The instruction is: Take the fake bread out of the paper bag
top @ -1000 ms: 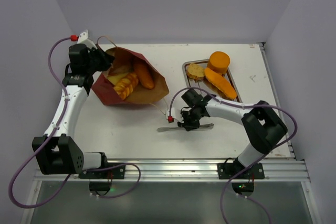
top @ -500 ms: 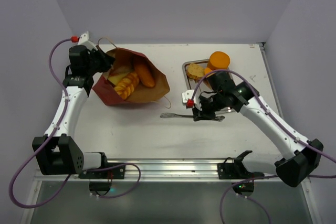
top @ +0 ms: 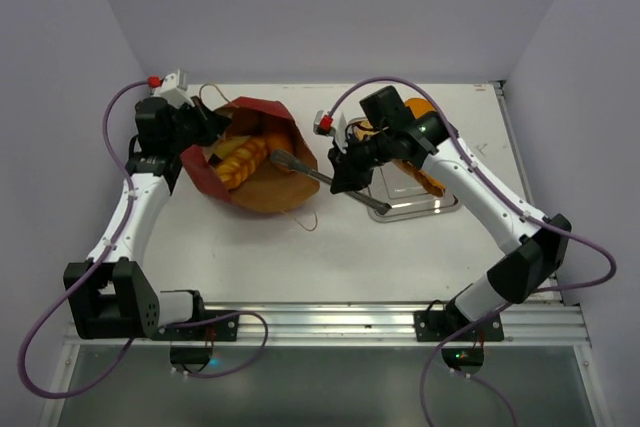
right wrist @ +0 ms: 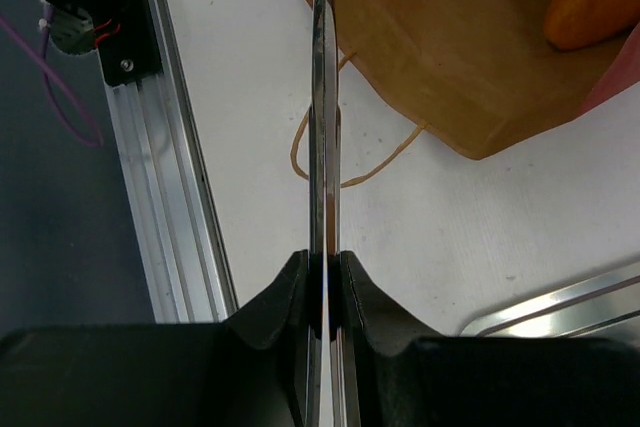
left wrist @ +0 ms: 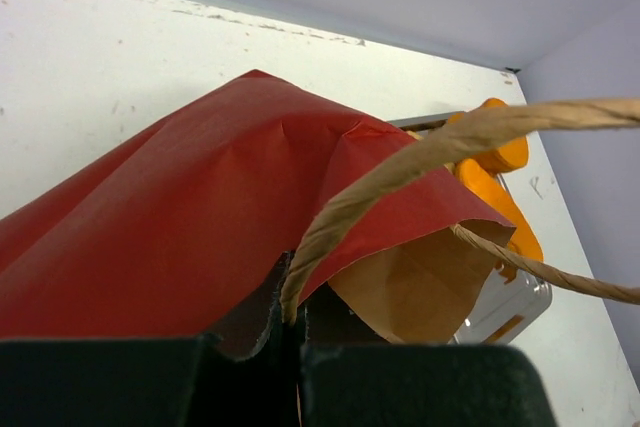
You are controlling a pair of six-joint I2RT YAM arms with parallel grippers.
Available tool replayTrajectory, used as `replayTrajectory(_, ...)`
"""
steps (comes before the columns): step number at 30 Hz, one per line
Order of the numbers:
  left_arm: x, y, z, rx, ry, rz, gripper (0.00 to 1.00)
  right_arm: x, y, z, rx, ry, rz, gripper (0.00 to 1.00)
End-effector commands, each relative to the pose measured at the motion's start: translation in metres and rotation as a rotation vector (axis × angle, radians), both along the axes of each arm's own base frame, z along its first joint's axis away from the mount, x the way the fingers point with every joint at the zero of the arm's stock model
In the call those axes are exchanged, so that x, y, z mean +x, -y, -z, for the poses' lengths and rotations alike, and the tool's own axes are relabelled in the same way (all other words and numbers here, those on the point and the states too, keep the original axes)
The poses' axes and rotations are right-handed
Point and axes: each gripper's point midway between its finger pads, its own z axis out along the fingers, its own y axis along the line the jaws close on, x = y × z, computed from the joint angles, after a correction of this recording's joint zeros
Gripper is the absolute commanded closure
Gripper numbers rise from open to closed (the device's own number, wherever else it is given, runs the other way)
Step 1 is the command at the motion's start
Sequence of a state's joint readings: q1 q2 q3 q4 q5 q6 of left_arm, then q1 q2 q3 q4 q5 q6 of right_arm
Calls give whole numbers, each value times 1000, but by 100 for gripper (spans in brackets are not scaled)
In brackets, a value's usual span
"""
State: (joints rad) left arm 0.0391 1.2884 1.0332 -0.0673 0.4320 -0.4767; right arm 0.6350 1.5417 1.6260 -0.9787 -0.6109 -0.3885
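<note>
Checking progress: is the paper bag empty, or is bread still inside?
Not empty: the top view shows a golden loaf inside the paper bag; the right wrist view shows an orange piece on its brown lining.

White tabletop (top: 250, 257), matte, with faint scuffs toward the far right corner. Pale lavender walls on three sides: far (top: 320, 7), left (top: 50, 47), right (top: 590, 47). Aluminium rail (top: 330, 322) along the near edge, and a dark grey surface (top: 320, 392) below it. Light is even, shadows soft.
</note>
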Motion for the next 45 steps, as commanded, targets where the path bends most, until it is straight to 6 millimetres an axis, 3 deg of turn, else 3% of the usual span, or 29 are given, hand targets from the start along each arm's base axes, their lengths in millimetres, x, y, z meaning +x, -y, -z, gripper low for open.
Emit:
replayTrajectory(1,-7,9,-8,-2,83,75,100,6,-15,-17,65,-52,73,86)
replayTrajectory(7,-11,13,11,-46,59,83,100,0,-24,-12,97,-125,63,78)
replayTrajectory(12,-10,13,14,-60,60,70,100,6,-13,-2,46,-80,97,70)
replayTrajectory(16,-7,11,11,-62,65,58,100,9,2,0,-6,-15,123,67)
replayTrajectory(23,1,7,2,-61,70,30,100,18,53,6,-201,159,165,66)
replayTrajectory(29,5,9,1,-74,65,36,100,15,72,12,-287,189,155,60)
replayTrajectory(45,4,14,-3,-63,73,61,100,14,55,-4,-224,191,83,55)
